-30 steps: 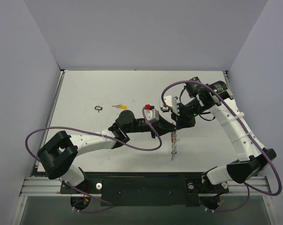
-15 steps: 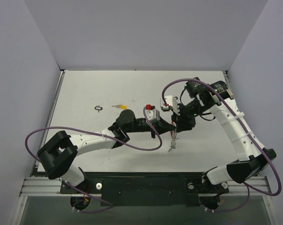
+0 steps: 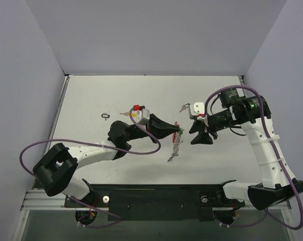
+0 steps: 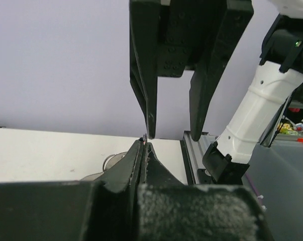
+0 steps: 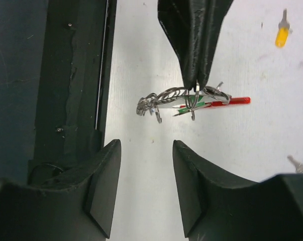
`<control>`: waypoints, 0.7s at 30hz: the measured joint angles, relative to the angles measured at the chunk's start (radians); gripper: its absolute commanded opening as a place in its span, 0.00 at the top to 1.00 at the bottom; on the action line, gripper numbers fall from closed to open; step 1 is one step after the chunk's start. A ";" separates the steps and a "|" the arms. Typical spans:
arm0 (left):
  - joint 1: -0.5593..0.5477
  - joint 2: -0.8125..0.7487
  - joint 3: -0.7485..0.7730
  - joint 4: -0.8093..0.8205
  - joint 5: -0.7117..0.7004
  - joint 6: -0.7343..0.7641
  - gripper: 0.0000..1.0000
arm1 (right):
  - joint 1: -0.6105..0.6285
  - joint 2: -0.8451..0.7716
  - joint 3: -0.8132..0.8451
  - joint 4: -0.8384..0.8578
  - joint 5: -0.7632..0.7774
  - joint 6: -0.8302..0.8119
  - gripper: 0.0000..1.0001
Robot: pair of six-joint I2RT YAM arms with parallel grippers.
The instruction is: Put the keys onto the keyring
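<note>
The keyring (image 3: 175,145), a silver coil with a red piece (image 5: 232,101) and a green key (image 5: 190,106) on it, hangs above the table. My left gripper (image 3: 179,132) is shut on its upper end, with its fingers (image 5: 196,50) pinching the coil. In the left wrist view my left gripper (image 4: 145,145) has its jaws pressed together. My right gripper (image 3: 200,140) stands open just right of the keyring, apart from it, and my right gripper (image 5: 145,150) holds nothing. A yellow key (image 5: 282,36) lies on the table.
A small black loop (image 3: 106,116) lies at the left of the table. Another silver key (image 3: 184,107) lies beside the right wrist. The dark base rail (image 5: 76,75) runs along the table's near edge.
The right gripper has let go of the keyring and opened. The left gripper has shut on the keyring and carried it a little left.
</note>
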 measured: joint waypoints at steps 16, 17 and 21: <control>0.005 -0.083 -0.012 -0.013 -0.059 -0.150 1.00 | -0.009 0.076 0.033 -0.010 -0.148 -0.305 0.63; 0.005 -0.083 -0.016 -0.014 -0.067 -0.154 1.00 | -0.008 0.076 0.037 -0.011 -0.151 -0.302 0.63; 0.005 -0.083 -0.019 -0.026 -0.081 -0.172 1.00 | 0.009 0.076 0.040 -0.011 -0.164 -0.281 0.67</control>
